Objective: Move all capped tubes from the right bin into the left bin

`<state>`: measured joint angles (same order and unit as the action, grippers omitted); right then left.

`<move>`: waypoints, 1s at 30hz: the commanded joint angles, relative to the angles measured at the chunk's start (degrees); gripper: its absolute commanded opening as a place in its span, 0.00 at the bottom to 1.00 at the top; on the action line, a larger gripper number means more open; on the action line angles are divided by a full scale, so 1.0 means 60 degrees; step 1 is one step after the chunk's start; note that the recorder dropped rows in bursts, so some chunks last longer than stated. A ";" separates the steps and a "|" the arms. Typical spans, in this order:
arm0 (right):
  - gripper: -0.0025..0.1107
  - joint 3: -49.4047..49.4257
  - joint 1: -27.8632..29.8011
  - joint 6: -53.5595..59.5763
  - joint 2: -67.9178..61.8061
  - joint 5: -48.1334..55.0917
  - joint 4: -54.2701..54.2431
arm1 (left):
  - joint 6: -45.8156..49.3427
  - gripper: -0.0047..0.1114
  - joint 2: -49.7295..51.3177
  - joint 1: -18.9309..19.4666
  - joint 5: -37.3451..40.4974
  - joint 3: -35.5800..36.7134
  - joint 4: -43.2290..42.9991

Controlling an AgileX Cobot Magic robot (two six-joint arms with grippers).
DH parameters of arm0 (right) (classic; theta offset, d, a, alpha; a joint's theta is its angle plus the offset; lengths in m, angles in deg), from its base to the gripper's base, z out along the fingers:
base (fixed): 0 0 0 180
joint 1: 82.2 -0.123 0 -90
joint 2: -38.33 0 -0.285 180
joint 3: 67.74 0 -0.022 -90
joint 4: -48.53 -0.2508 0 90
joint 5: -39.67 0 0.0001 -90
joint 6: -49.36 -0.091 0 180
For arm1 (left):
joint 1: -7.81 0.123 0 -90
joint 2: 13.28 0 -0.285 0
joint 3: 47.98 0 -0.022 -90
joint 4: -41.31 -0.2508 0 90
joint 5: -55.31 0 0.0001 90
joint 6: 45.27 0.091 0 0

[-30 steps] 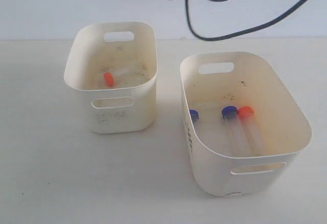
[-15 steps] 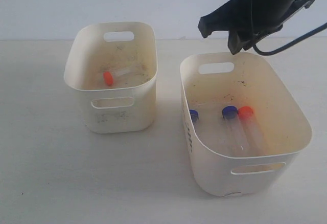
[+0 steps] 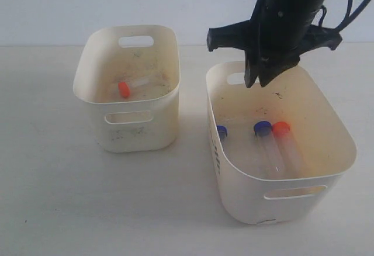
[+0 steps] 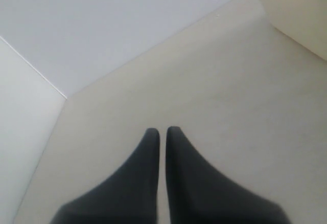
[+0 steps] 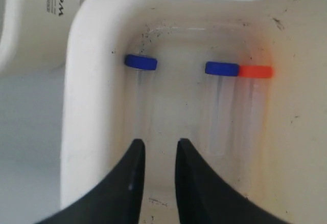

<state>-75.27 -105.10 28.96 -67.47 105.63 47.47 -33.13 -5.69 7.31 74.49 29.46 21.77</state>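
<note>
The right bin (image 3: 248, 200) holds three capped tubes lying on its floor: a blue-capped tube (image 3: 221, 131) by the left wall, another blue-capped tube (image 3: 263, 130) and an orange-capped tube (image 3: 281, 129) side by side. My right gripper (image 3: 257, 82) hangs over the bin's far end, above the tubes, slightly open and empty. In the right wrist view its gripper (image 5: 160, 146) points between the lone blue-capped tube (image 5: 141, 62) and the blue and orange pair (image 5: 222, 69). The left bin (image 3: 140, 136) holds one orange-capped tube (image 3: 124, 89). My left gripper (image 4: 162, 132) is shut over bare table.
Black cables trail from the right arm (image 3: 292, 10) at the top of the exterior view. A white object with printed lettering (image 5: 36, 14) stands beside the right bin in the right wrist view. A cream tub wall (image 4: 299, 9) shows at the edge of the left wrist view.
The right arm has swung from the top centre to the right and come down over the far end of the right bin. The tubes have not moved.
</note>
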 commanded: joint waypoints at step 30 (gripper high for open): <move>0.21 0.2015 -0.0047 -0.1291 -0.0945 -0.1368 0.0232 | -0.0012 0.08 0.0034 -0.0010 -0.0047 -0.0037 0.0027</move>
<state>-63.36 -105.10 21.47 -72.72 98.28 48.53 -33.13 -5.69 7.31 74.49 29.46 21.77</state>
